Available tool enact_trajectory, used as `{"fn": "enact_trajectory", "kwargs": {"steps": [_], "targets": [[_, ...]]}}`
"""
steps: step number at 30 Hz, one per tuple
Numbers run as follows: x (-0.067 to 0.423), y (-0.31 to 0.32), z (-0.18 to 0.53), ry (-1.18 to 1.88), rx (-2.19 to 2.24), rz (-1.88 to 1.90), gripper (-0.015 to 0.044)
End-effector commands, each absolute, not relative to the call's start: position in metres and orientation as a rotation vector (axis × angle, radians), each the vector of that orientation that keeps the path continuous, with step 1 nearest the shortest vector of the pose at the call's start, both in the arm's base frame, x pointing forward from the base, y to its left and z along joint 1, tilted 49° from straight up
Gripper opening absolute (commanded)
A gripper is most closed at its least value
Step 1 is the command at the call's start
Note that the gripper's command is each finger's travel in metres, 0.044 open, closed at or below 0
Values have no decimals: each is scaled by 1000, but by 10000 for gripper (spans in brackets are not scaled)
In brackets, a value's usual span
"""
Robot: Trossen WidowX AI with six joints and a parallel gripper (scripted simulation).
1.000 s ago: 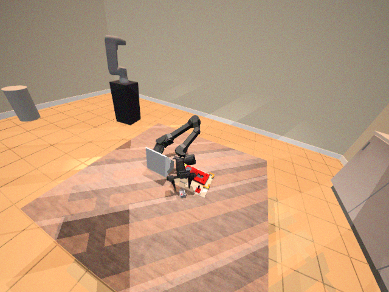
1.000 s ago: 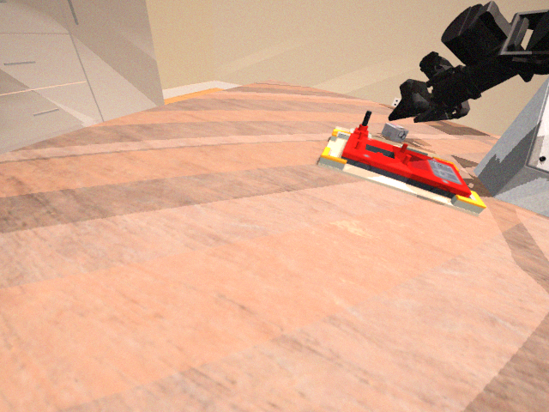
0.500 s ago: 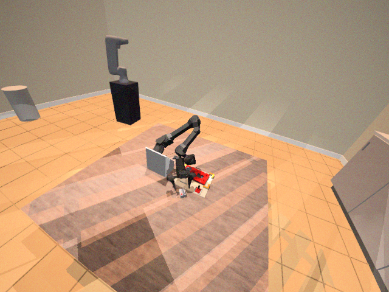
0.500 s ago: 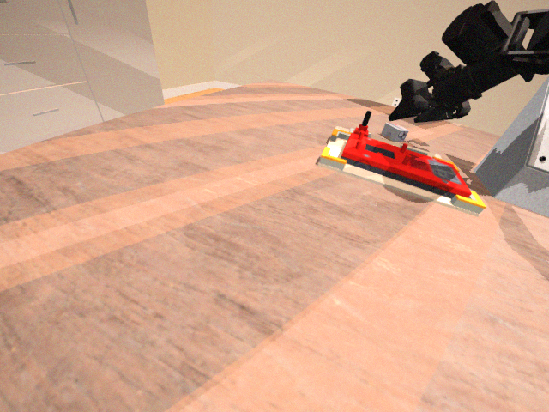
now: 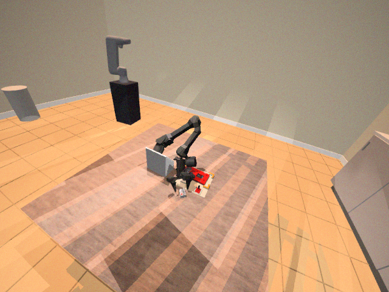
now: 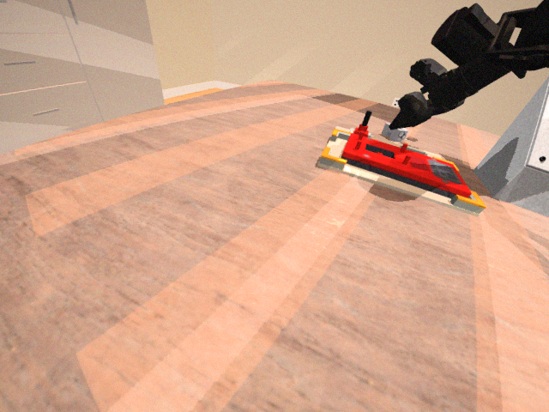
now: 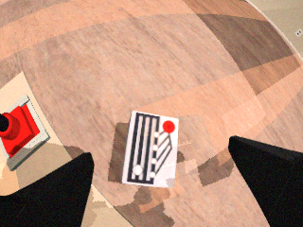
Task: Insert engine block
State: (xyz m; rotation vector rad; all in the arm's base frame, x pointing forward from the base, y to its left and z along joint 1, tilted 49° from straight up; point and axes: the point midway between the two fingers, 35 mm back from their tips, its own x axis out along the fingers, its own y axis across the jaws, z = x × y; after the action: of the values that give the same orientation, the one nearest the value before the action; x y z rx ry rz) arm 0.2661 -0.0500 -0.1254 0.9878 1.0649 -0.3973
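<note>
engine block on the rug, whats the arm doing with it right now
The arm's pincer hangs wide open above the engine block, holding nothing. The block lies on the striped rug beside the red car body, not in the opening. In the wrist view it sits between the two dark fingers, untouched. So the block is not yet picked up and insertion has not started.

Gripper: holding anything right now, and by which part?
Nothing held. The gripper is open, fingers wide on either side above the engine block, which lies on the rug beside the car body.
</note>
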Motion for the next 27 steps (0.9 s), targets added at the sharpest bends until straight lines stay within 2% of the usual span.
{"fn": "enact_trajectory", "kwargs": {"steps": [1,27], "targets": [[268,-51,-129,1102,890,-317,440],[271,-56,-141,1202,203,326,440]]}}
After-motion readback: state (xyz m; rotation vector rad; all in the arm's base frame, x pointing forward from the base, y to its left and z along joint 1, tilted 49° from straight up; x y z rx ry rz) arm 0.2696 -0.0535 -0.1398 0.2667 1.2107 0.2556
